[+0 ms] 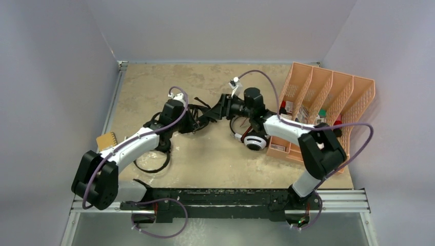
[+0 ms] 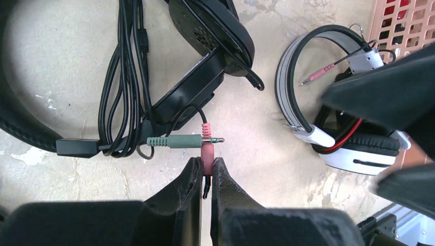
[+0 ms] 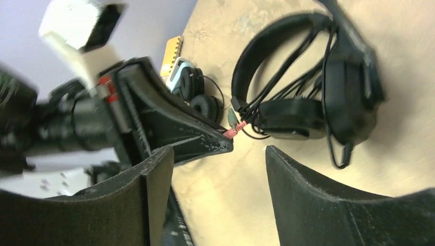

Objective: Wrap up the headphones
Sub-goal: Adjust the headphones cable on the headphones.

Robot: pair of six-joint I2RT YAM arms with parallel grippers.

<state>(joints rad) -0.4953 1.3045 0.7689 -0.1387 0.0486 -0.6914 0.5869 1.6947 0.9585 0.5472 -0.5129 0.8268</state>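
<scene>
Two plugs sit at the very tip of my left claw (image 2: 205, 177). The pink plug (image 2: 206, 151) is clenched between its jaws, and the green plug (image 2: 177, 141) lies crosswise just ahead, loose. Only the narrow jaw ends pinch the pink one, so I judge a sideways tug could twist it out. The free green plug could also swing and snag as I move.

My right claw (image 3: 216, 149) is released, jaws spread with nothing between them, and it faces the left tip at close quarters. A careless approach could knock the two together or bump the plug free.

Beyond the left tip the cable bundle (image 2: 125, 77) is wound in several turns around the larger black headphones (image 2: 205, 31). Pulling hard might drag the headset or spill the loops. Off to the right of that claw rest the white-and-black headphones (image 2: 308, 102), whose own thin lead could tangle in.

How much of the pink plug is inside the jaws I cannot see. The right claw is a dark blur from the left wrist. The small black headphones (image 3: 197, 97) lie farther off, partly hidden behind the left claw, their cable unclear. From above, my arms cover most of the black headset.
</scene>
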